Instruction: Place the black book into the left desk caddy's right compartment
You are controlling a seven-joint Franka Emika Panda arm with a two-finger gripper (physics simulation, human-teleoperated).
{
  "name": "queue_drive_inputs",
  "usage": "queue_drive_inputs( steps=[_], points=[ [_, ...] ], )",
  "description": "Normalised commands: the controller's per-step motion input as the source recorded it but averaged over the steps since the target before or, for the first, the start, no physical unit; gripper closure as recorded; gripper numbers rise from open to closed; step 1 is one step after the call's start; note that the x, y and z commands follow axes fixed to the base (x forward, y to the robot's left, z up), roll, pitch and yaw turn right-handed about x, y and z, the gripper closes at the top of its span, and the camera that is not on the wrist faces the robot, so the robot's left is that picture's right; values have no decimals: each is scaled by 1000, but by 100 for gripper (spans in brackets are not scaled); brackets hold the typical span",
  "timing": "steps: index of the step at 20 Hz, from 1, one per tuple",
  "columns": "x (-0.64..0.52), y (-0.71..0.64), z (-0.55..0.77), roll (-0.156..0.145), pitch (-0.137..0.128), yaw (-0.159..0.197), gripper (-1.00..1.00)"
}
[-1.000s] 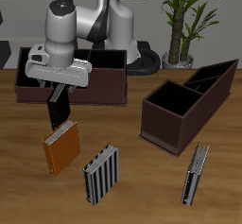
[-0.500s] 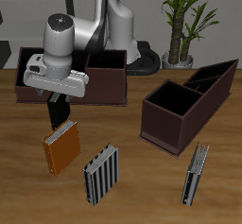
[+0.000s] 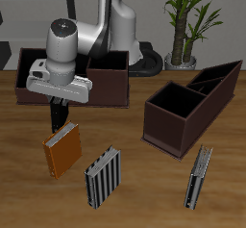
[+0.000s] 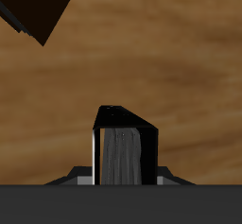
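Observation:
My gripper (image 3: pixel 60 105) is shut on the black book (image 3: pixel 61 114) and holds it upright on the table, just behind the orange book (image 3: pixel 62 153). In the wrist view the black book (image 4: pixel 121 150) stands between my fingers, its pale page edges facing the camera, with wooden table beyond it. The left desk caddy (image 3: pixel 165 134), dark maroon-brown, stands across the table from my gripper. Its right compartment (image 3: pixel 176 101) is the big square section at the end nearer the table's front edge, and it looks empty. Two long narrow slots (image 3: pixel 217 78) run behind it.
A longer, lower dark caddy (image 3: pixel 108 89) stands right behind my gripper; its corner shows in the wrist view (image 4: pixel 36 6). A black-and-white striped book (image 3: pixel 101 177) and a grey book (image 3: pixel 198 177) stand near the front edge. A potted plant (image 3: pixel 192 20) is at the back.
My gripper has come down a little around the black book, behind the orange book. Nothing else has moved.

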Motion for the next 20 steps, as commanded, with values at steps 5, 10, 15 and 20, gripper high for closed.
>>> queue_drive_inputs(
  steps=[5,10,15,20],
  points=[
    [45,239,302,23,-2,-15,100],
    [82,353,436,16,26,16,100],
    [71,409,513,15,-6,33,100],
    [82,514,491,21,-2,53,100]
  ],
)
